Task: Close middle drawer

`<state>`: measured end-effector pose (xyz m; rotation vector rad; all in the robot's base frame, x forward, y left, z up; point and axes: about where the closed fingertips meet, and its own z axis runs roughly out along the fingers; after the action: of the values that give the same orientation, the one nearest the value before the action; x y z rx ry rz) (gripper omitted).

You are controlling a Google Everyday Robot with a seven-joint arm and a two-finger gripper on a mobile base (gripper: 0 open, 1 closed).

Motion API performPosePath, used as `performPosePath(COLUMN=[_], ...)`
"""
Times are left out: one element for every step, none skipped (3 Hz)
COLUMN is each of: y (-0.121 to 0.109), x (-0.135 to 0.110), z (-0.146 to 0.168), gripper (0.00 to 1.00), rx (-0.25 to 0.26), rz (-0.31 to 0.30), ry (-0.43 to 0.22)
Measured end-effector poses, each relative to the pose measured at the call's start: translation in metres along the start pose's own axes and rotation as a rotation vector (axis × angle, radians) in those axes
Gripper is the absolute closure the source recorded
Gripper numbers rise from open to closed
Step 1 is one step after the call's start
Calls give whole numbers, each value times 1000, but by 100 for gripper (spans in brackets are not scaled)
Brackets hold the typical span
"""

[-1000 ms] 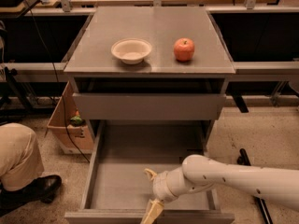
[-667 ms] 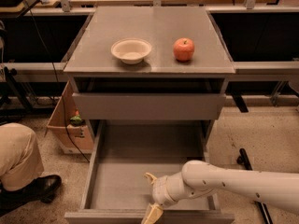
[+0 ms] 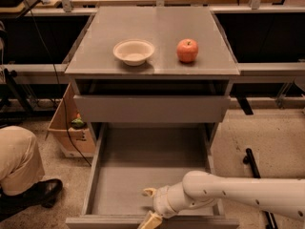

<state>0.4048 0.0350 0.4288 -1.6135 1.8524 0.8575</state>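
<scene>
The middle drawer (image 3: 143, 171) is pulled far out below the cabinet top. It is a wide grey tray with low side walls and nothing in it, and its slim front panel (image 3: 105, 222) lies at the bottom edge of the view. My gripper (image 3: 149, 206) is at the drawer's front, near the middle. It is open, with one tan fingertip (image 3: 149, 192) inside the tray and the other at the front panel. My white arm (image 3: 238, 199) comes in from the lower right.
The grey drawer with the taller front panel (image 3: 152, 109) stands slightly open above. A white bowl (image 3: 134, 51) and a red apple (image 3: 188, 50) sit on the cabinet top (image 3: 157, 25). A cardboard box (image 3: 71, 128) and a person's leg and shoe (image 3: 24, 175) are at the left.
My gripper and wrist have shifted slightly down towards the drawer's front panel. The drawer has not visibly moved.
</scene>
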Motion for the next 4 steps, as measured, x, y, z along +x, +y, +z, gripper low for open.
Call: performPosePath(y=[0, -29, -53, -71], x=[0, -16, -27, -34], z=[1, -9, -17, -18], gripper=[47, 78, 99, 100], rx=[0, 40, 74, 94], rz=[1, -40, -64, -79], ry=[-1, 1, 2, -3])
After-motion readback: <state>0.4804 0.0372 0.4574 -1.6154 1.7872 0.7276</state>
